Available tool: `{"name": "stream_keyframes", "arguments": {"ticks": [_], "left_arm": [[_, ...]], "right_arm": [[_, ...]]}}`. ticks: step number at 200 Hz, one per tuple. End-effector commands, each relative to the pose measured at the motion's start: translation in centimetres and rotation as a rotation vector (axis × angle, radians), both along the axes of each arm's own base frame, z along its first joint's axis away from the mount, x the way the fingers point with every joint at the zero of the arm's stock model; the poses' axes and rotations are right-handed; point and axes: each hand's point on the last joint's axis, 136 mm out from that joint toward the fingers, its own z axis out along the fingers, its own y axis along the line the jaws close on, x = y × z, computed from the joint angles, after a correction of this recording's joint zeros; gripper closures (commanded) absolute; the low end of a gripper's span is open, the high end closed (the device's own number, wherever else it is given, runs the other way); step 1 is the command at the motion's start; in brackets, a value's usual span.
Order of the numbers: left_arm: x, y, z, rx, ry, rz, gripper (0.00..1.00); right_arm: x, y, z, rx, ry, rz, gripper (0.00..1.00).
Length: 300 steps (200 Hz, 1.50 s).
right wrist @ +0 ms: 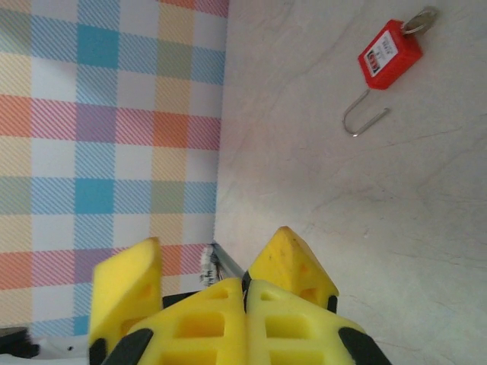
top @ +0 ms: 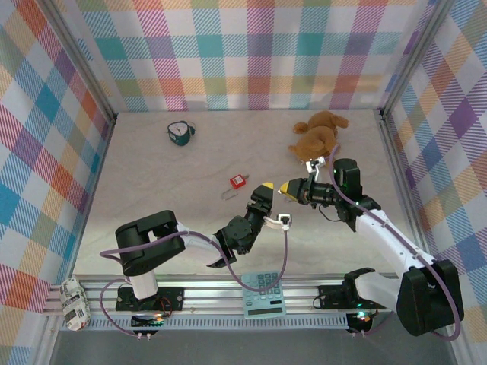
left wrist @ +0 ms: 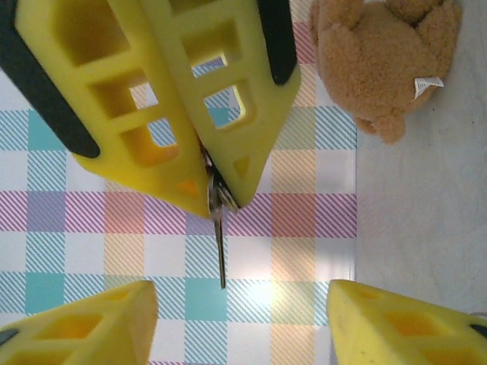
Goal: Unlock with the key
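Key (left wrist: 219,251), a thin sliver of dull metal, sticks out sideways from the tips of the right gripper (left wrist: 213,199), whose yellow jaws are pinched together on its head and small ring. It is held in the air above the worktop (top: 152,182), a short way to the robot's right of the red padlock (top: 239,181). The left gripper (left wrist: 240,287) faces it from just left of the blade tip. Its jaws are spread wide, one on each side, with nothing between them. In the top view both grippers meet tip to tip, near the red padlock but apart from it. The padlock lies flat on the worktop, with its silver shackle (right wrist: 364,122) showing beside the red body. A teddy bear (top: 316,137) lies farther from the padlock on the same side.
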Motion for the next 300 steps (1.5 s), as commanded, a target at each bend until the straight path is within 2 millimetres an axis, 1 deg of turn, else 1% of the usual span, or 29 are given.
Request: {"name": "stream_keyframes", "arguments": {"ticks": [1, 23, 44, 53, 66, 84, 94, 106, 125, 126, 139, 147, 149, 156, 173, 179, 183, 186, 196, 206, 231, 254, 257, 259, 262, 300], "left_arm": [[-0.6, 0.7, 1.3, -0.096, 0.013, -0.006, 0.32], [-0.8, 1.9, 2.2, -0.200, 0.047, -0.002, 0.27], [-0.8, 2.9, 3.4, -0.347, 0.094, 0.005, 0.23], [-0.6, 3.2, 3.7, -0.411, 0.117, 0.013, 0.22], [-0.2, 3.4, 3.4, -0.467, 0.155, 0.028, 0.21], [0.5, 3.2, 2.1, -0.488, 0.214, 0.044, 0.21], [1.0, 3.1, 1.4, -0.511, 0.261, 0.044, 0.21], [1.3, 2.6, 0.6, -0.522, 0.343, 0.038, 0.21], [1.7, 1.9, -0.9, -0.547, 0.568, 0.015, 0.21], [1.8, 1.8, -0.6, -0.582, 0.581, 0.007, 0.21], [2.1, 1.5, -0.8, -0.656, 0.773, -0.019, 0.22], [2.7, 1.4, -0.7, -0.705, 0.869, -0.029, 0.24], [2.7, 1.3, -1.1, -0.704, 0.898, -0.032, 0.24], [2.8, 0.8, -1.0, -0.724, 0.965, -0.049, 0.25], [2.8, -1.0, -1.8, -0.716, 1.110, -0.095, 0.25], [2.9, -1.8, -2.3, -0.708, 1.163, -0.106, 0.24], [2.8, -2.2, -3.0, -0.695, 1.205, -0.102, 0.24], [2.9, -2.6, -3.0, -0.690, 1.228, -0.108, 0.24], [3.0, -3.7, -4.6, -0.653, 1.313, -0.095, 0.24], [3.3, -5.0, -5.5, -0.622, 1.373, -0.090, 0.26], [4.1, -7.7, -7.3, -0.568, 1.508, -0.076, 0.28], [5.3, -9.1, -8.8, -0.535, 1.598, -0.044, 0.35], [5.7, -9.4, -8.5, -0.540, 1.595, -0.049, 0.35], [5.6, -9.2, -9.1, -0.526, 1.612, -0.027, 0.36], [5.7, -9.3, -9.4, -0.519, 1.622, -0.013, 0.37], [5.9, -11.0, -12.3, -0.430, 1.738, 0.037, 0.39]], "right_arm": [[0.0, -1.0, 0.8, -0.115, -0.092, -0.020, 0.96], [0.1, -2.2, 0.7, -0.225, -0.132, -0.046, 0.96], [0.2, -3.4, 0.0, -0.324, -0.148, -0.076, 0.96], [0.3, -4.0, -0.4, -0.365, -0.147, -0.089, 0.96], [0.1, -4.4, -0.6, -0.397, -0.156, -0.090, 0.96], [-0.4, -4.6, -0.2, -0.411, -0.175, -0.082, 0.95], [-0.6, -5.1, -0.6, -0.445, -0.171, -0.089, 0.95], [-0.7, -5.8, -1.1, -0.489, -0.163, -0.098, 0.95], [-1.2, -6.1, -1.5, -0.504, -0.153, -0.100, 0.95], [-1.2, -6.1, -1.5, -0.505, -0.154, -0.101, 0.95], [-1.2, -6.6, -1.6, -0.528, -0.151, -0.125, 0.95], [-1.2, -7.0, -1.8, -0.544, -0.148, -0.136, 0.95], [-1.2, -7.0, -1.8, -0.547, -0.149, -0.140, 0.95], [-1.2, -7.3, -1.9, -0.562, -0.142, -0.151, 0.95], [-1.1, -8.1, -2.2, -0.600, -0.122, -0.182, 0.95], [-1.1, -8.5, -2.4, -0.619, -0.111, -0.196, 0.95], [-1.1, -8.8, -2.4, -0.633, -0.105, -0.206, 0.95], [-1.1, -8.9, -2.4, -0.643, -0.102, -0.210, 0.95], [-1.2, -9.6, -2.6, -0.676, -0.085, -0.231, 0.95], [-1.3, -10.4, -2.8, -0.715, -0.070, -0.251, 0.95], [-1.8, -11.4, -2.6, -0.759, -0.059, -0.279, 0.95], [-2.3, -12.1, -2.3, -0.786, -0.060, -0.297, 0.95], [-2.3, -12.2, -2.2, -0.787, -0.062, -0.300, 0.95], [-2.4, -12.2, -2.2, -0.788, -0.061, -0.301, 0.95], [-2.4, -12.2, -2.2, -0.787, -0.062, -0.301, 0.95], [-2.8, -12.3, -2.0, -0.776, -0.066, -0.304, 0.95]]}}
